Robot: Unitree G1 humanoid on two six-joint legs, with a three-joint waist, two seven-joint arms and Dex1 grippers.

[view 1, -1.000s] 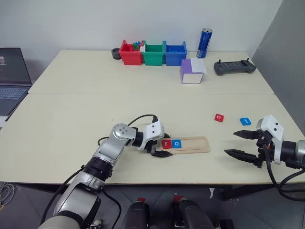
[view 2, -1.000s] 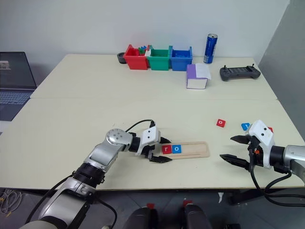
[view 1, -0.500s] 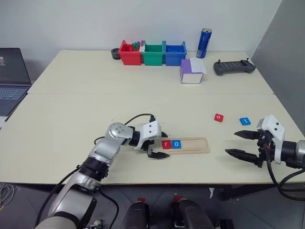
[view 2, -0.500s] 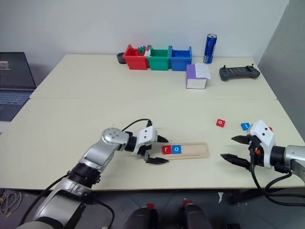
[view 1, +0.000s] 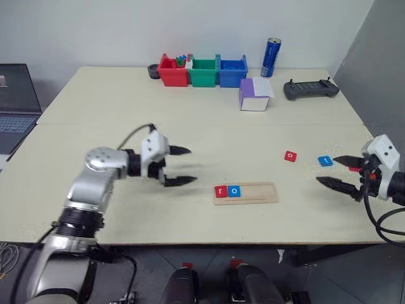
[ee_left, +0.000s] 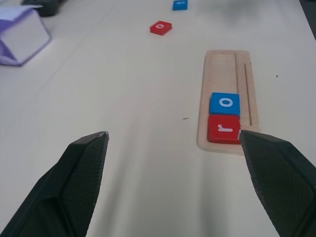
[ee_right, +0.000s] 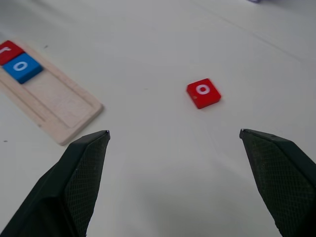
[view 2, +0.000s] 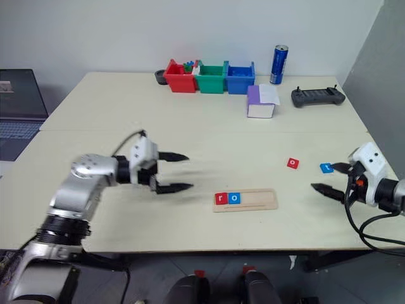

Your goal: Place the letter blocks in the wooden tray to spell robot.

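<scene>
The blue tile (view 1: 325, 161) beside the right gripper (view 1: 347, 172) bears a letter too small to be read; the laptop (view 1: 16, 104) is cut off by the edge.

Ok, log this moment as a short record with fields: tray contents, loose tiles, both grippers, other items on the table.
tray: wooden tray near the table's front edge
in tray: red r tile at its left end, blue o tile touching it; rest of groove unfilled
loose tiles: red o tile, blue tile, both on the table right of the tray
left gripper: open, holding nothing, above the table left of the tray
right gripper: open, holding nothing, beside the blue tile
far side: three bins, can, purple-and-white box, controller
</scene>
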